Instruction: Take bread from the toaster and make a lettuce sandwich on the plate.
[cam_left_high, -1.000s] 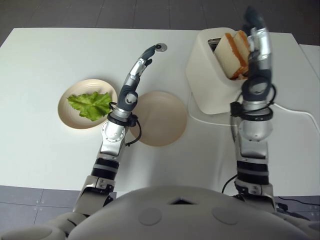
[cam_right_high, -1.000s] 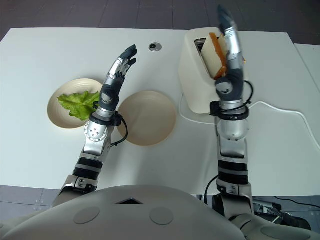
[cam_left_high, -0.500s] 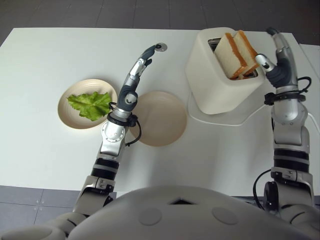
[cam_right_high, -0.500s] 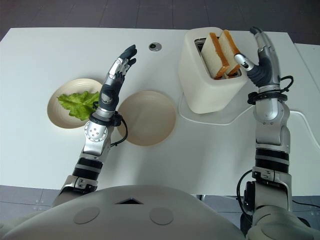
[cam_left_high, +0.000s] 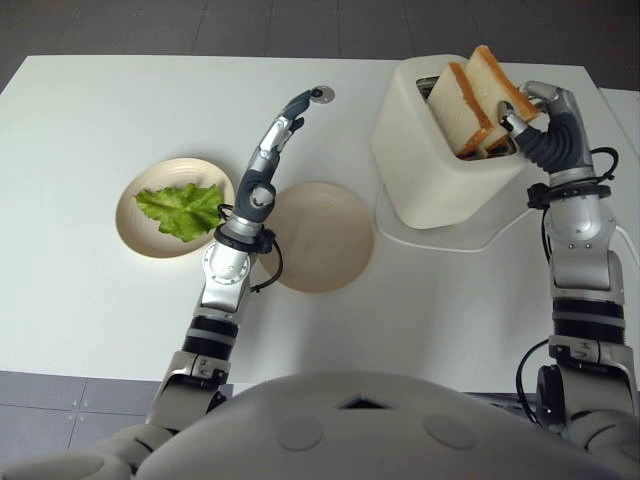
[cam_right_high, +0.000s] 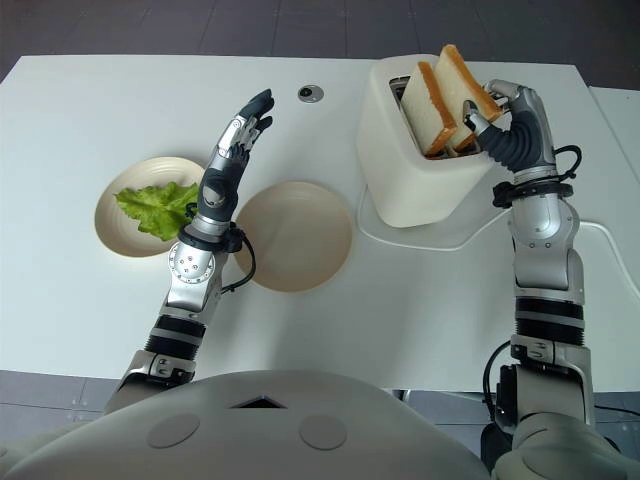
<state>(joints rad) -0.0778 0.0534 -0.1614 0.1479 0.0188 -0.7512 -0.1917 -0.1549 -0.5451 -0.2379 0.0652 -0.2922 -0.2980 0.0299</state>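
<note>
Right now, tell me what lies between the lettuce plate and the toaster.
The empty plate and the raised left hand, plain in the left eye view.

Soft, even light falls from above on the white table (cam_left_high: 100, 120), which is very bright and close to washed out, while the tiled floor (cam_left_high: 200, 25) beyond it is dim. Shadows are faint and soft-edged. A pale grey band hugs the near side of the toaster (cam_left_high: 430, 170) at its base, and thin rims of shade lie under the empty plate (cam_left_high: 325, 240) and the lettuce plate (cam_left_high: 135, 235). The raised bread slice (cam_left_high: 492, 75) is evenly lit, and the toaster's top carries a mild sheen. The table's side edges slant outward toward the lower corners, a wide-angle look.
</note>
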